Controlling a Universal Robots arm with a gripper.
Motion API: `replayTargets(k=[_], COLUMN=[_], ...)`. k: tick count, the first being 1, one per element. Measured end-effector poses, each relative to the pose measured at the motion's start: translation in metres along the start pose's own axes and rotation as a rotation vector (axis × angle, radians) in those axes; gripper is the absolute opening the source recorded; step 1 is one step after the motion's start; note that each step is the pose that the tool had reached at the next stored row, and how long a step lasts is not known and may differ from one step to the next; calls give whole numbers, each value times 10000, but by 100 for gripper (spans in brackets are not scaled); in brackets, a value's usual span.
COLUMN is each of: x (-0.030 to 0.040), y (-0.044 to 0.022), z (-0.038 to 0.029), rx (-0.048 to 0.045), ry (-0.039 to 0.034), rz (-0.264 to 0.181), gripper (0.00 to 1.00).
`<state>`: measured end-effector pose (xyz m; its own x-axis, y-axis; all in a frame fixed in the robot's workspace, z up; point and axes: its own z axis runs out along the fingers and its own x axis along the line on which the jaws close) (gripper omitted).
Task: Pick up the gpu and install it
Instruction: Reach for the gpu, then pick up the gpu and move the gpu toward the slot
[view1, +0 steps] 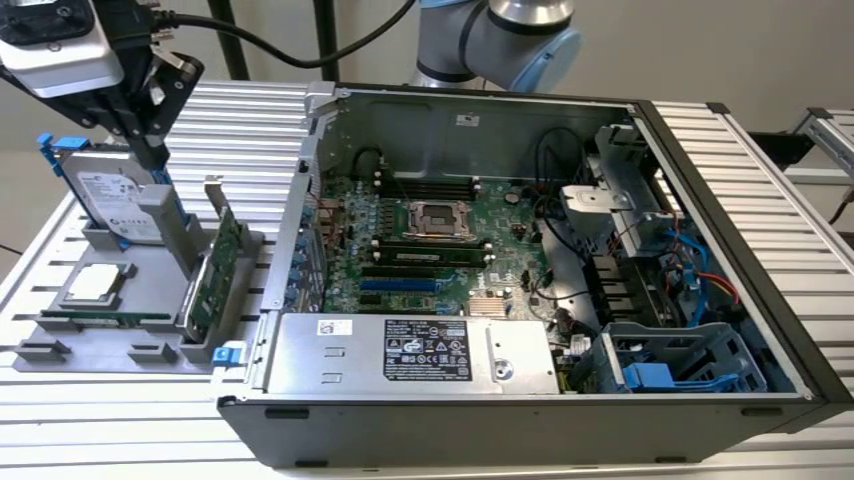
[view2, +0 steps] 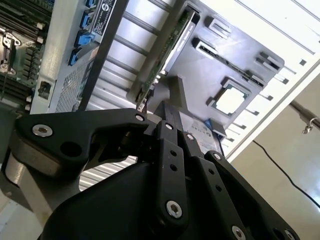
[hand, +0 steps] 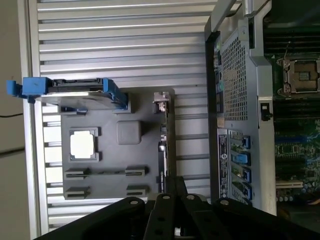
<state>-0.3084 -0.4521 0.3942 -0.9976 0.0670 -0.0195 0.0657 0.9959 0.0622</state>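
The flat green-and-black gpu (view1: 214, 268) stands on edge in a grey moulded holder (view1: 150, 290) on the ribbed aluminium worktop (view1: 254, 120), beside the open black computer case (view1: 727, 210). The black pincer (view1: 151, 150) hovers above, closed and empty. The pickup is not yet made. Grasping calls for parted jaws centred over the card's top edge.

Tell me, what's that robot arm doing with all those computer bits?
The robot arm's gripper hangs over a grey holder that sits beside an open computer case. The gpu stands on its edge in the holder, and the gripper is not touching it, so it has not been picked up yet. A hard drive with blue rails stands in the same holder, right under the gripper.
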Motion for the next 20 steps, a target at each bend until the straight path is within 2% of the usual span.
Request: replayTargets(k=[20], x=[-16], y=[-232], z=[-13], rx=[1], ry=[21], rz=[4], gripper=[0])
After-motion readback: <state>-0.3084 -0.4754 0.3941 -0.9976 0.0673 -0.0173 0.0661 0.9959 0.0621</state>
